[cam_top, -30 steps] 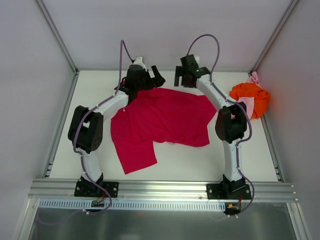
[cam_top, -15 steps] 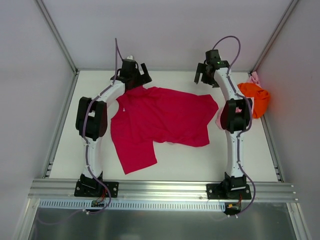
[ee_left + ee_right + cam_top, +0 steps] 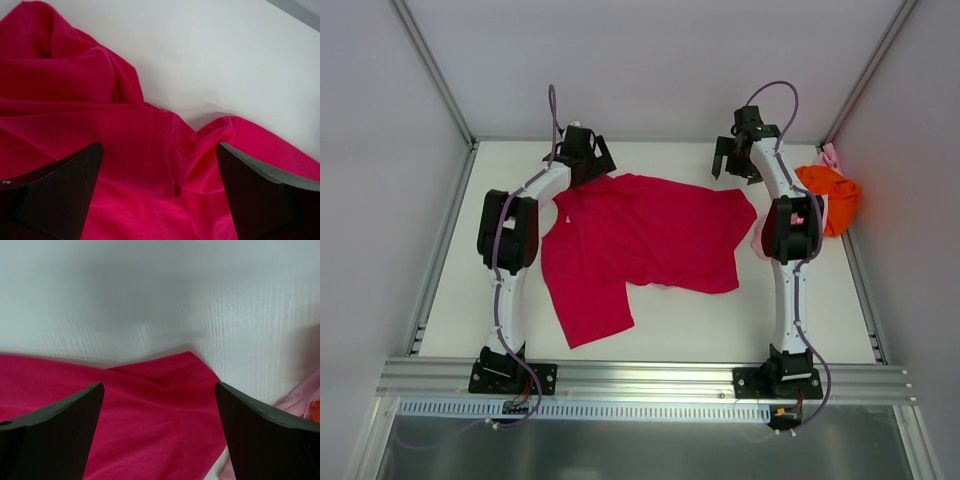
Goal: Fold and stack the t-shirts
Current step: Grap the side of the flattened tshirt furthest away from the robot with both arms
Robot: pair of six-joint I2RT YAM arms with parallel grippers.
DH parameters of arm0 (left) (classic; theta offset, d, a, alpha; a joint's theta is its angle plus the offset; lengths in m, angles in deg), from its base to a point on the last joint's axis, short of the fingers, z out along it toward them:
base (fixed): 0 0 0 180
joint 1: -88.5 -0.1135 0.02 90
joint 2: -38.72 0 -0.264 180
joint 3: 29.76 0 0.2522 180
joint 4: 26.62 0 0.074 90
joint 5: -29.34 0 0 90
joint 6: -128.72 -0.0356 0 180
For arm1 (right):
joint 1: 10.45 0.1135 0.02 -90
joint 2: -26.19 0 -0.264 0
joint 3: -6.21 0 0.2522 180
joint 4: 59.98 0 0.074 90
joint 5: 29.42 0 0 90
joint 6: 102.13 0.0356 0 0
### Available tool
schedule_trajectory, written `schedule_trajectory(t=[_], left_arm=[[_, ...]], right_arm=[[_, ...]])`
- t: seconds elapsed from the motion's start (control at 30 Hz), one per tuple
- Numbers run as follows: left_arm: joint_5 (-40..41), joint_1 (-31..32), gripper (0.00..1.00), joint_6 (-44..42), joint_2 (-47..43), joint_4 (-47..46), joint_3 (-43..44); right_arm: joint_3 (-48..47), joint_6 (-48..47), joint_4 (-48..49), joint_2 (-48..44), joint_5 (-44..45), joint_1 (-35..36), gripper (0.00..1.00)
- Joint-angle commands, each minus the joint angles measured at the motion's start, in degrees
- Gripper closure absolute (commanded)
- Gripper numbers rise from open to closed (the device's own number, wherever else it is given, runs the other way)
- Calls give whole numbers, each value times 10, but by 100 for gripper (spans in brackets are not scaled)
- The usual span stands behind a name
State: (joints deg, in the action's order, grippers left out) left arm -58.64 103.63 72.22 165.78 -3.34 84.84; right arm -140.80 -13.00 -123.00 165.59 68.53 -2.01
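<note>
The crimson t-shirt [image 3: 650, 245] lies spread and rumpled on the white table [image 3: 670, 325], one sleeve trailing toward the front left. My left gripper [image 3: 592, 160] hovers open above its far left edge; in the left wrist view the wrinkled crimson cloth [image 3: 125, 150] fills the space below the open gripper [image 3: 159, 146]. My right gripper [image 3: 732, 160] is open above the far right corner, and that crimson corner [image 3: 165, 410] shows under the open gripper [image 3: 159, 385]. The orange t-shirt [image 3: 827, 190] and the pale pink t-shirt [image 3: 831, 156] sit bunched at the back right.
Grey walls with metal posts close in the table on the left, back and right. A metal rail [image 3: 650, 378] carrying both arm bases runs along the near edge. A fold of pink cloth [image 3: 300, 400] lies just right of the crimson corner.
Both arms have stretched farther back and apart: left gripper slightly left, right gripper to the right. The crimson shirt's far right corner has not moved.
</note>
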Motion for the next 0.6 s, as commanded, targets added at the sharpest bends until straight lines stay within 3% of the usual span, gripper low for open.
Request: schedule_trajectory(t=[0.0,0.27,0.33,0.4,0.43,0.5,0.57], left_arm=[[51,-5,1,15,-11,11,13],[81,-10,2,25,-5,24,25],[82,-10,9,25,1,28,28],[83,-11,28,24,6,28,32],[86,-12,32,25,6,28,32],[93,-12,30,25,9,29,31],[92,-12,21,28,13,30,34]], right_arm=[[-10,7,-1,10,-49,-19,0],[-9,7,8,18,-73,-21,1],[-10,7,8,21,-73,-22,1],[-10,7,10,25,-90,-23,1],[-11,7,11,25,-95,-23,1],[-11,23,14,27,-95,-22,1],[-14,27,15,31,-94,-23,1]])
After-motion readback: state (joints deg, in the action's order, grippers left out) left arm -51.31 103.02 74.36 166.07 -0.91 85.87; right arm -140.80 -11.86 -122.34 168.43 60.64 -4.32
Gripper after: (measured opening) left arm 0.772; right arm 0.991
